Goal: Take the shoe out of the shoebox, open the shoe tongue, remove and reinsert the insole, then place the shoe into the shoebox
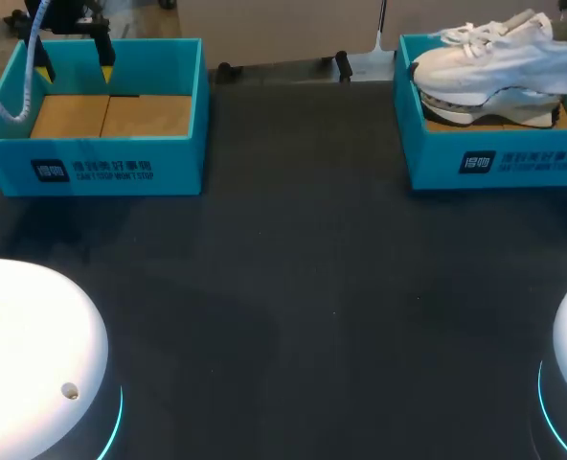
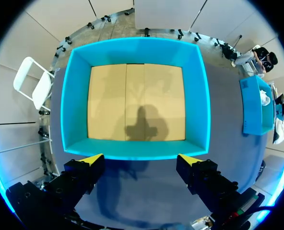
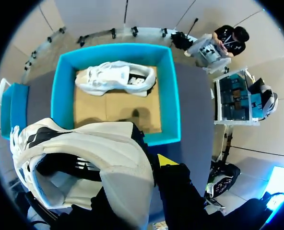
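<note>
Left pincer [image 2: 141, 160]: open, with nothing between the fingers. It hangs over the near wall of the left shoebox [image 2: 202, 100], a teal box with its cardboard floor in view.

Right pincer [image 3: 147, 175]: closed on the heel of a white shoe [image 3: 84, 158]. 1 yellow tip shows outside the heel; the other finger is hidden by the shoe. The shoe is held above the right shoebox [image 3: 173, 96], off its floor.

A 2nd white shoe [image 3: 115, 79] stands upright on that box's cardboard floor, by the wall farthest from the pincer.

The 2 boxes stand well apart at the far side of the dark counter [image 1: 312, 287].
</note>
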Controlling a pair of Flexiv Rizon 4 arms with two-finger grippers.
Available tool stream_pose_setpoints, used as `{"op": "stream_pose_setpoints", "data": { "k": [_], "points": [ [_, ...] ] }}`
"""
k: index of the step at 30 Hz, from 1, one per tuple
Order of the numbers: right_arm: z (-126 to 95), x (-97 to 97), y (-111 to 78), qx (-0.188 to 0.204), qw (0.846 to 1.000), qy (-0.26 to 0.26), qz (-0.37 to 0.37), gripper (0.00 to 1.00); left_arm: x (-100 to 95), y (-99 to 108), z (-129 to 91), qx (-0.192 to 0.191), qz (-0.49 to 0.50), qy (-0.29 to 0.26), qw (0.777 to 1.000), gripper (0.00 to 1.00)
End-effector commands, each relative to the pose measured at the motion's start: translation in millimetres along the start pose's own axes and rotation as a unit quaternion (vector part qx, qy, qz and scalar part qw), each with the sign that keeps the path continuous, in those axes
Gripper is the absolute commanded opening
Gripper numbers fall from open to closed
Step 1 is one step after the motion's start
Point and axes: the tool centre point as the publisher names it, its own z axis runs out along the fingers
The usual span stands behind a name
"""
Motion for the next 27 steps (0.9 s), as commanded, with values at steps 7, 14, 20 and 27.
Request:
{"op": "stream_pose_setpoints", "data": {
  "k": [7,14,20,27],
  "points": [
    [-14,56.0,-74.6,-0.025,1.000,-0.002,0.017,0.00,0.0,0,0,0.000,0.000,0.000,1.000,1.00],
    [-21,117.8,-124.2,-0.020,0.999,-0.006,0.032,0.00,0.0,0,0,0.000,0.000,0.000,1.000,1.00],
    [-30,174.4,-171.5,-0.014,0.999,-0.007,0.030,0.00,0.0,0,0,0.000,0.000,0.000,1.000,1.00],
    [-38,233.8,-224.0,-0.009,1.000,-0.019,0.021,0.00,0.0,0,0,0.000,0.000,0.000,1.000,1.00]
  ]
}}
